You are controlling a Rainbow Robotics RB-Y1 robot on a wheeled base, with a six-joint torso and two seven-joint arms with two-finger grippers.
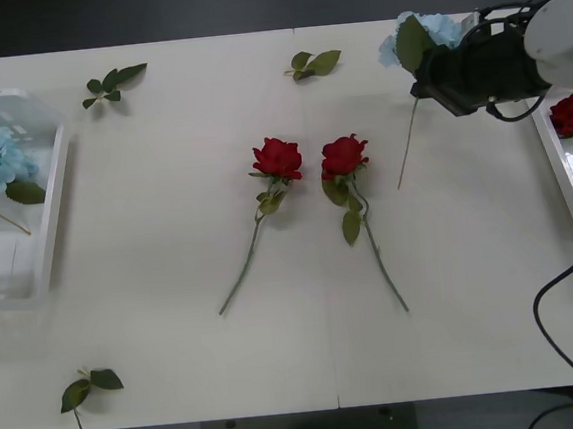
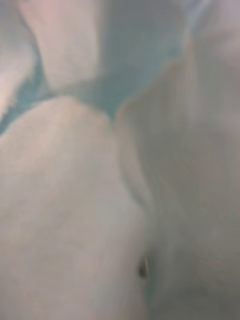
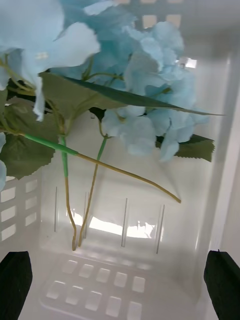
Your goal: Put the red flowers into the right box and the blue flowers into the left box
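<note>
- The likeliest trouble, as I judged it, was the blue flower [image 1: 429,33] at the far right of the table being crushed or only partly caught, since the right gripper [image 1: 433,79] was pressed right against its petals.
- Its thin stem [image 1: 407,146] trailed on the table toward the near side and could snag or drag when the bloom was lifted.
- The right arm reached in from the right edge, wrist level, over the far end of the right box [image 1: 563,165], which held one red rose [image 1: 570,114]; whether its fingers were clenched or released I could not tell.
- The left gripper [image 3: 120,277] hung spread and empty over the left box [image 1: 51,185], above three blue blooms [image 3: 145,95] lying inside.
- Two red roses [image 1: 278,159] lay side by side mid-table, well apart from both boxes.
</note>
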